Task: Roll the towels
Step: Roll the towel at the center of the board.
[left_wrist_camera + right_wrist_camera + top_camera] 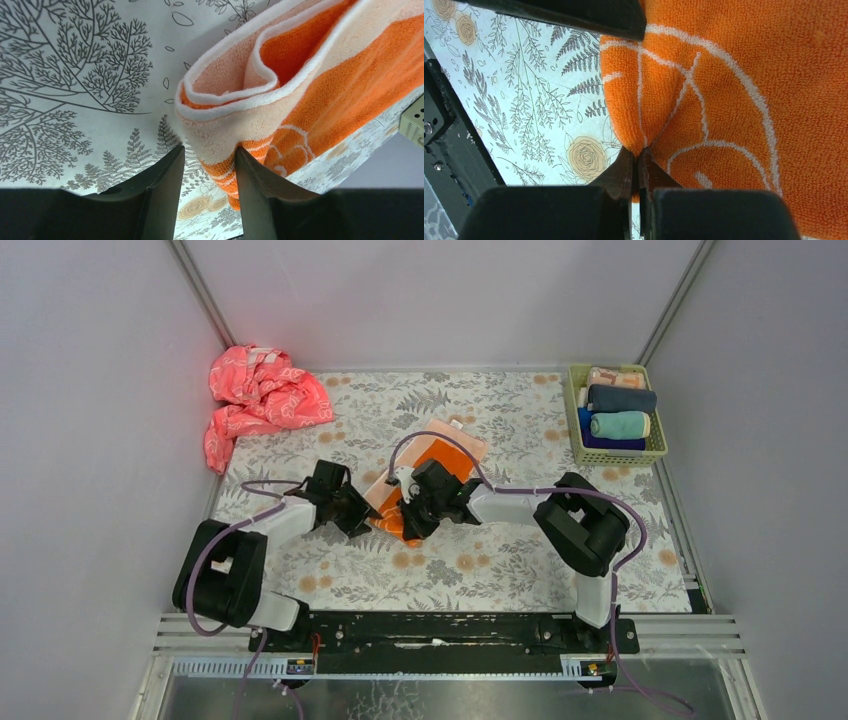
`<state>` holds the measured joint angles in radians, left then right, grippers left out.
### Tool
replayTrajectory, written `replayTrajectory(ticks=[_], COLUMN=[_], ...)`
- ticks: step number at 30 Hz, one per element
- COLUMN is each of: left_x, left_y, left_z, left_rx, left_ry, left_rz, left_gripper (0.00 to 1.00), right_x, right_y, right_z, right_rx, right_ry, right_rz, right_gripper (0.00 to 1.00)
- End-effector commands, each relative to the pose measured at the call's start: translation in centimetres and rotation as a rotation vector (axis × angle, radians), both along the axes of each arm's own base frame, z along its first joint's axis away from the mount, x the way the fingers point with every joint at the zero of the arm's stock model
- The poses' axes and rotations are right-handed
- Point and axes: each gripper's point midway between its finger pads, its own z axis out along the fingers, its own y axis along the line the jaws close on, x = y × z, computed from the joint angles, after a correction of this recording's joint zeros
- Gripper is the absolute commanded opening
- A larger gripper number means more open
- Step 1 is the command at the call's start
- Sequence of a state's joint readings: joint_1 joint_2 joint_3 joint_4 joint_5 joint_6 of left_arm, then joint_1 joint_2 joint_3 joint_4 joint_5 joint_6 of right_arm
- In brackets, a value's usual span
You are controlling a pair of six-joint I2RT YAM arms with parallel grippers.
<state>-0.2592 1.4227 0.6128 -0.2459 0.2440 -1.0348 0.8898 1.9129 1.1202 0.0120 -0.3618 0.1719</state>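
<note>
Floral table cover [520, 570], grey walls. Orange towel [450, 452] lies mid-table, part folded, with only the right arm holding its near end. Left gripper [209, 154] is closing on the doubled end, layers bulging above the fingers. Right gripper [638, 156] is pinched tight on a small tuck of the orange face. My read: you're at the start of the roll. Turn both wrists together and level, or the roll will cone. Right bite looks thin, so expect slip if you pull. Go low on tension and tuck the white edge inward first. Mint-teal roll [620, 425] sits in the basket [573, 410], far right.
</note>
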Motion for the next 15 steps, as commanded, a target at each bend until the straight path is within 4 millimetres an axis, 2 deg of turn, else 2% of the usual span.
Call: replayTrajectory(ticks=[1,5,15], left_x=[1.7,2.6,2.7], left_y=[1.2,1.4,2.8], left_z=[-0.7,-1.2,-1.5], left_rx=[0.085,0.118,0.199], left_ry=[-0.037,-0.027,-0.010], left_rz=[0.033,0.033,0.052], left_gripper=[0.40,0.36,0.26], right_x=[-0.4,-0.4,-0.6], right_y=[0.4,0.1,0.0], right_z=[1.7,2.0,3.6], right_rx=[0.058,0.074,0.164], right_ry=[0.013,0.026,0.080], right_rz=[0.010,0.001,-0.022], right_gripper=[0.00,0.00,0.00])
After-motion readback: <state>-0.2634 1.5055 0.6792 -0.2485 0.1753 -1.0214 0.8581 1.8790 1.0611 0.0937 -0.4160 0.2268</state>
